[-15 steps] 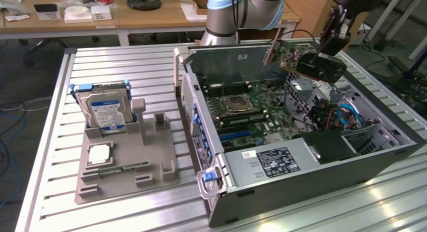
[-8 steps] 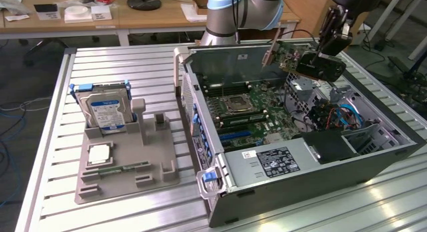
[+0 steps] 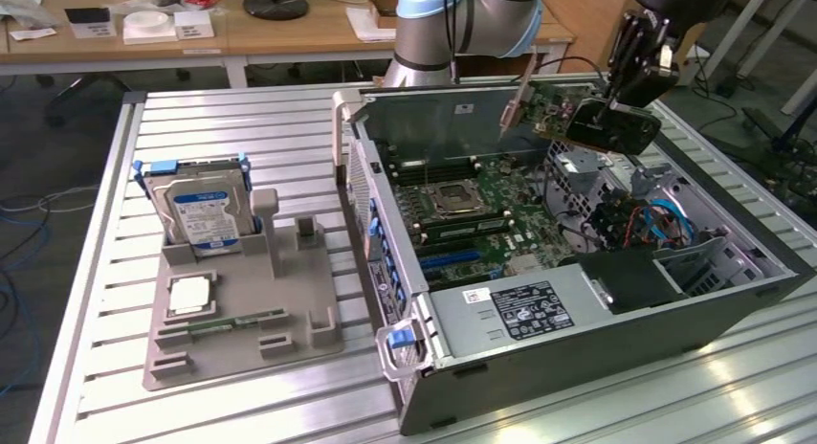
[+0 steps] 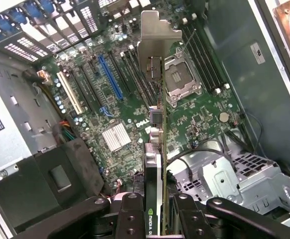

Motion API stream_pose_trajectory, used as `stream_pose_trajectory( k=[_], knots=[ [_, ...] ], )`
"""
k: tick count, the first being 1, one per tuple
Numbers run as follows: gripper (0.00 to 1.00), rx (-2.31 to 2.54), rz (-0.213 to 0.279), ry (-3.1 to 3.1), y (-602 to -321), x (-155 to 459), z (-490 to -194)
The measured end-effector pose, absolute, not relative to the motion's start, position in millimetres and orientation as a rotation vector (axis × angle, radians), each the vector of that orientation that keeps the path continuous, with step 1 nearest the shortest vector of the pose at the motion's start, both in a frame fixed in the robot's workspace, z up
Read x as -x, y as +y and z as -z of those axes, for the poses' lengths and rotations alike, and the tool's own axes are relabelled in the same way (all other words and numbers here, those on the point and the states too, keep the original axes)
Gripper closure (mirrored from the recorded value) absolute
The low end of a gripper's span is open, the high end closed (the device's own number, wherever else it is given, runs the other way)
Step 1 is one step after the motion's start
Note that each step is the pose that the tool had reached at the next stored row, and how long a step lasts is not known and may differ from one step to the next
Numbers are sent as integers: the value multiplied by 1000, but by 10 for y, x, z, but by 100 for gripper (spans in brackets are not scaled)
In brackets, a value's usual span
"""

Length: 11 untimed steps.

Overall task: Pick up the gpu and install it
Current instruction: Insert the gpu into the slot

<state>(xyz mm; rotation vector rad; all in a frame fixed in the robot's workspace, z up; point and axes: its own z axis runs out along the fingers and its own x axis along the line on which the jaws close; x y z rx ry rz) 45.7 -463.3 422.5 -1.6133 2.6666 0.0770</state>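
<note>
The gripper (image 4: 155,214) is clamped on the gpu (image 4: 157,124), held edge-on over the motherboard (image 4: 205,117), the blue slot (image 4: 111,77) lying alongside, slightly skewed.

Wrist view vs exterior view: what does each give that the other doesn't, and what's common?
Wrist view: gpu seen edge-on, clamped on both faces, with the bracket at its far end. The silver heatsink is seen close up.
Exterior view: hard drive upright in the grey fixture at the exterior view's left. The whole open case is visible, with the gpu held above it toward the exterior view's right.
Both: gripper shut on the gpu, motherboard, CPU socket.
</note>
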Motion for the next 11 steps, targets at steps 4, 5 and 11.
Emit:
stream_pose_trajectory(
  k=[4, 5, 11],
  knots=[
    [73, 1620, -77, 2662, -4633, -457, -4224],
    [73, 1632, -77, 2656, -4633, -457, -4223],
    [73, 1735, -79, 2592, -4630, -457, -4218]
  ],
)
